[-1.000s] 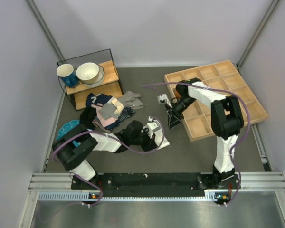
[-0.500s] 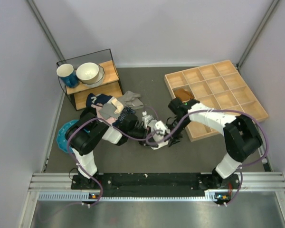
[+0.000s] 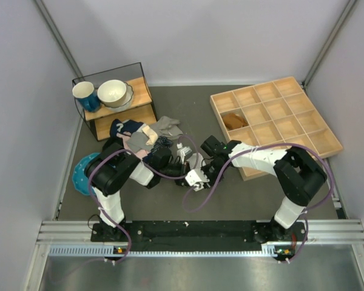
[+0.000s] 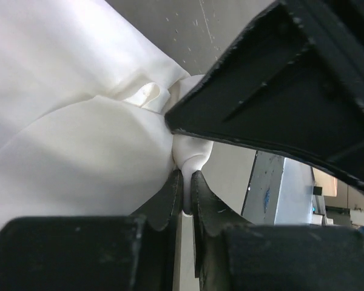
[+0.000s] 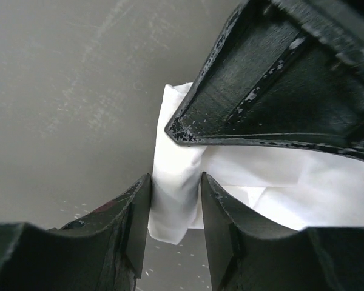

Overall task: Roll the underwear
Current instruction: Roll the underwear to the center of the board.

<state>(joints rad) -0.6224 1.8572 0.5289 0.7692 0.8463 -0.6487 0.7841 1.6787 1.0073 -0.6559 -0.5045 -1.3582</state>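
The white underwear [image 3: 196,177] lies bunched on the grey table at centre, between both grippers. My left gripper [image 3: 185,167] comes in from the left. In the left wrist view it [image 4: 187,182] is shut on a thin fold of the white cloth [image 4: 79,145]. My right gripper [image 3: 201,172] comes in from the right. In the right wrist view it [image 5: 176,203] is closing on a thicker fold at the cloth's edge [image 5: 175,182]. Each wrist view shows the other gripper's black finger right above the cloth. Most of the underwear is hidden under the grippers in the top view.
A pile of mixed clothes [image 3: 142,136] lies just left of the grippers. A shelf box [image 3: 118,112] with a blue cup [image 3: 85,95] and a bowl [image 3: 114,93] stands at back left. A wooden compartment tray [image 3: 276,121] sits at right, holding a brown item [image 3: 233,120]. A blue object [image 3: 82,173] lies at left.
My right arm swung from the tray down to the underwear and is closing on it. My left gripper stayed about where it was, holding the cloth.
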